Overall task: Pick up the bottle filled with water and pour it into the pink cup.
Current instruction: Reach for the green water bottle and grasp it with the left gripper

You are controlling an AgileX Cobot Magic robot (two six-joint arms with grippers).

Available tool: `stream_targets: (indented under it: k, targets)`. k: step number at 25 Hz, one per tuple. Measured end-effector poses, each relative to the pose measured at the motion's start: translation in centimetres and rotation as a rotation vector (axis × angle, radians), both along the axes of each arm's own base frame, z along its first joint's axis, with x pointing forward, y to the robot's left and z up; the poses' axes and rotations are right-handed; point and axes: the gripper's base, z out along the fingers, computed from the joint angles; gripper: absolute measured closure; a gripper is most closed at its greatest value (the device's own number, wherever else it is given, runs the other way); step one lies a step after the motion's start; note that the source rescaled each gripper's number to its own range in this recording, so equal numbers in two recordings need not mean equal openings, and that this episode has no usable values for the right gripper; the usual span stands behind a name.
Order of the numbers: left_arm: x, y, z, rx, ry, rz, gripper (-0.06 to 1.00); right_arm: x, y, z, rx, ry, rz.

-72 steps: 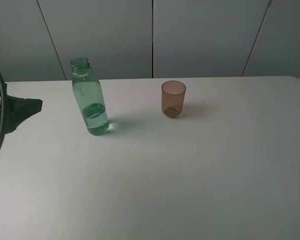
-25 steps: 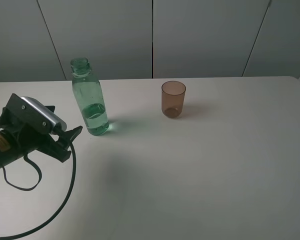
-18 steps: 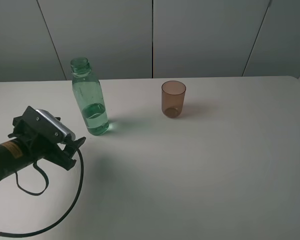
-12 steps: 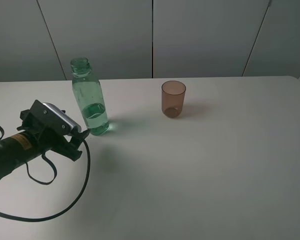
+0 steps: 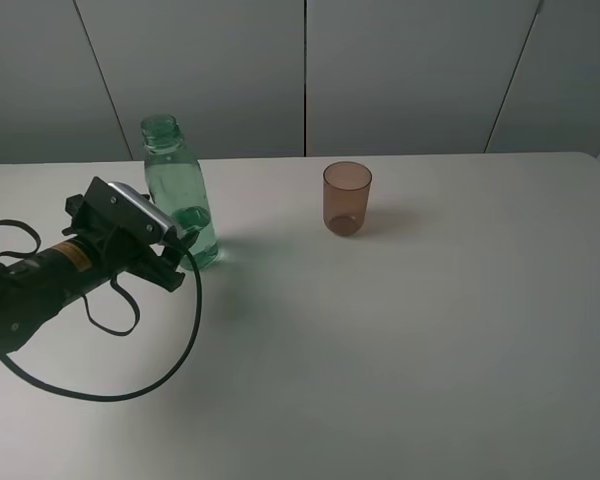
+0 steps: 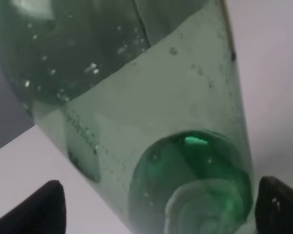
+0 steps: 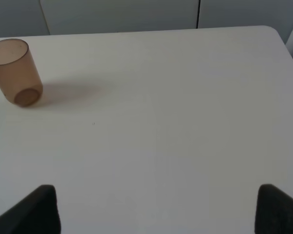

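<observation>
Bottle (image 5: 180, 200) unlifted on tabletop (image 5: 400, 350), left hand (image 5: 183, 258) open around its base — we reckon grasp, lift, pour into pink cup (image 5: 347, 197) remain.

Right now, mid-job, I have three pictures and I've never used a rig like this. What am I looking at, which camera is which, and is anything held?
This is a two-armed robot working at a white table. The wide picture comes from a camera mounted high, off the arms. The other two come from a camera on each wrist, looking out past that arm's claw. On the table stand the bottle, green, uncapped and partly filled with water, and the pink cup, which looks empty and is to the bottle's right in the high view. The left claw is down at the bottle's base. Its wrist picture shows the dark tips wide apart on either side of the bottle, not closed on it. The right claw is open over bare table and holds nothing.
</observation>
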Motion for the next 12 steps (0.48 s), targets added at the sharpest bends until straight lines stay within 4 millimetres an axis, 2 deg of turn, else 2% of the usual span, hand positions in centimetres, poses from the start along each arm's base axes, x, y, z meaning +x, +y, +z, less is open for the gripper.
stream_targets:
  k: [6, 12]
  targets:
    - [1.3, -0.8, -0.9, -0.006, -0.004, -0.031, -0.02, 0.0, 0.0, 0.0, 0.000, 0.000, 0.000]
    - [2.2, -1.3, -0.9, -0.033, -0.017, -0.039, -0.02, 0.0, 0.0, 0.0, 0.000, 0.000, 0.000]
